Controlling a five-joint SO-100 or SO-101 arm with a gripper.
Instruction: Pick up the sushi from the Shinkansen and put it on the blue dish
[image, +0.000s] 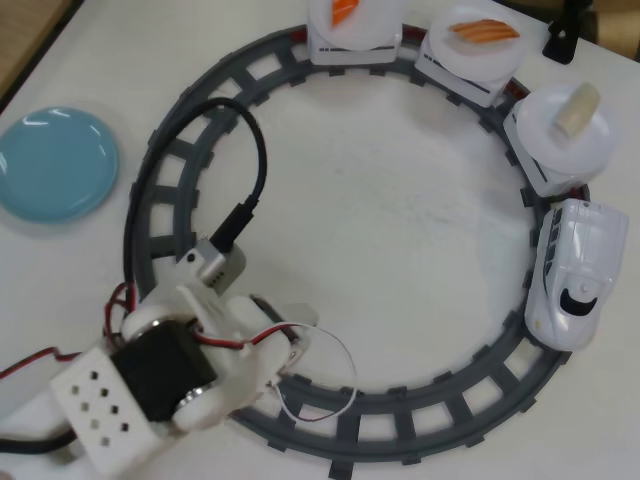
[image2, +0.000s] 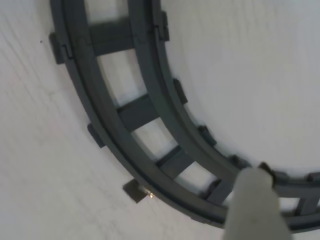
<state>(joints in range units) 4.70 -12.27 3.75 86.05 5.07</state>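
In the overhead view the white Shinkansen (image: 575, 285) stands on the right side of the grey ring track (image: 160, 190), nose toward the bottom. The car just behind it carries a white plate (image: 560, 140) with the pale beige sushi (image: 577, 108). The blue dish (image: 55, 165) lies empty at far left, outside the track. My gripper (image: 283, 350) hangs over the track's lower left, far from the train and mostly hidden under the arm. The wrist view shows only one pale finger (image2: 255, 205) above the track (image2: 145, 110), holding nothing that I can see.
Two more cars at the top carry an orange-and-white striped piece (image: 485, 32) and a bright orange piece (image: 345, 10). A black cable (image: 255, 165) loops over the track's left part. A small metal clip (image2: 136, 190) lies beside the track. A wooden edge (image: 25, 30) is at top left.
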